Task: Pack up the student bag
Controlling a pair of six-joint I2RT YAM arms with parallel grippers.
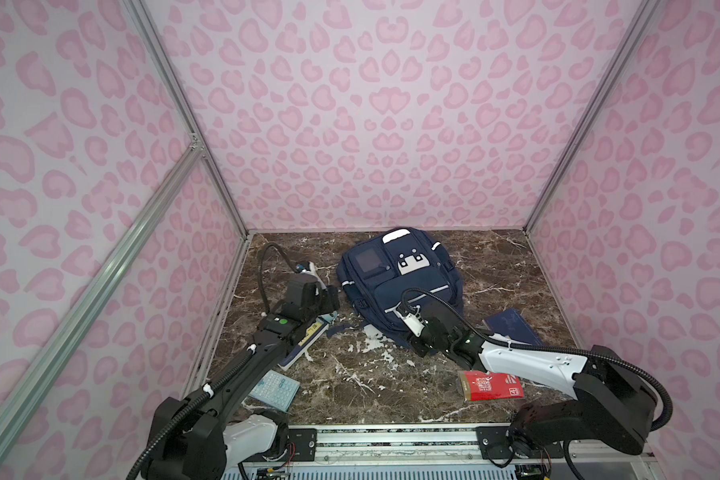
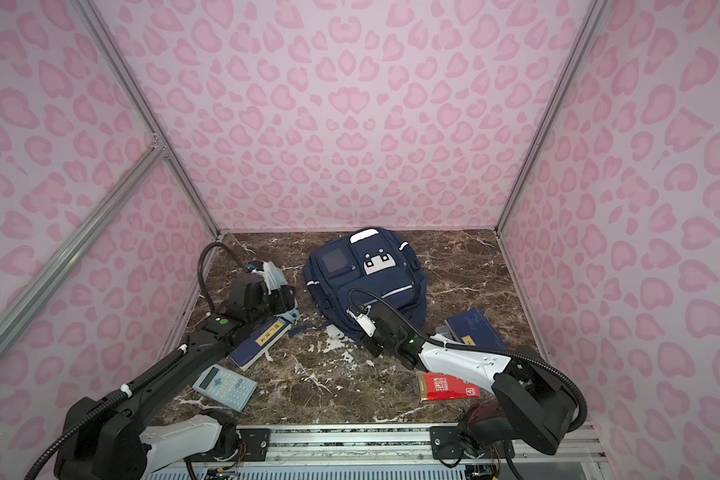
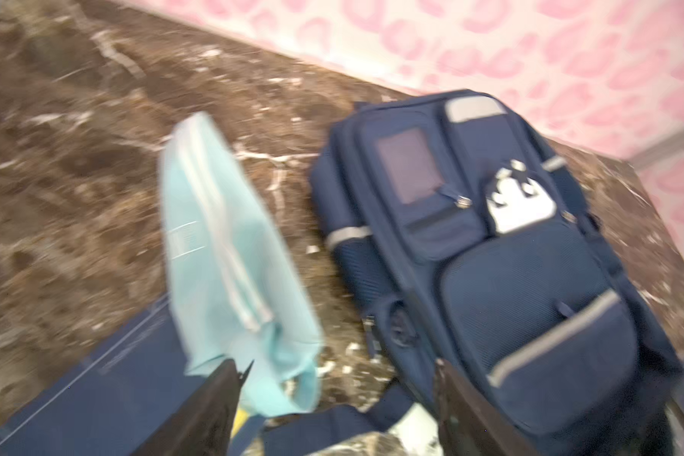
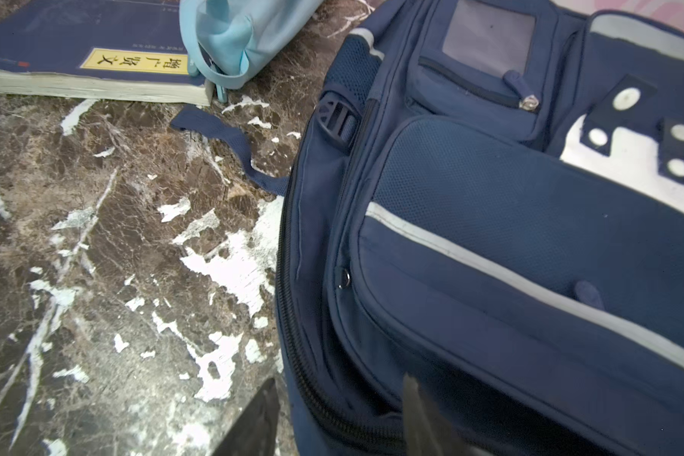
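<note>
The student bag [image 1: 400,286] [image 2: 364,291], navy with white stripes and a grey window pocket, lies flat at the back middle of the marble table. My right gripper [image 4: 339,379] is open at the bag's near edge, its jaws either side of the zip seam [image 4: 293,355]. My left gripper [image 3: 336,367] is open to the left of the bag [image 3: 490,256]. A light-blue pouch [image 3: 230,252], blurred, rests on the table beyond its fingers [image 3: 222,391]. The bag's dark strap [image 4: 230,138] trails on the table.
A navy book with a yellow label [image 2: 262,340] [image 4: 95,59] lies under the left arm, with the pouch [image 4: 237,35] beside it. A calculator [image 1: 273,390] sits at the near left. A red packet [image 1: 491,386] and another navy book [image 1: 512,326] lie on the right.
</note>
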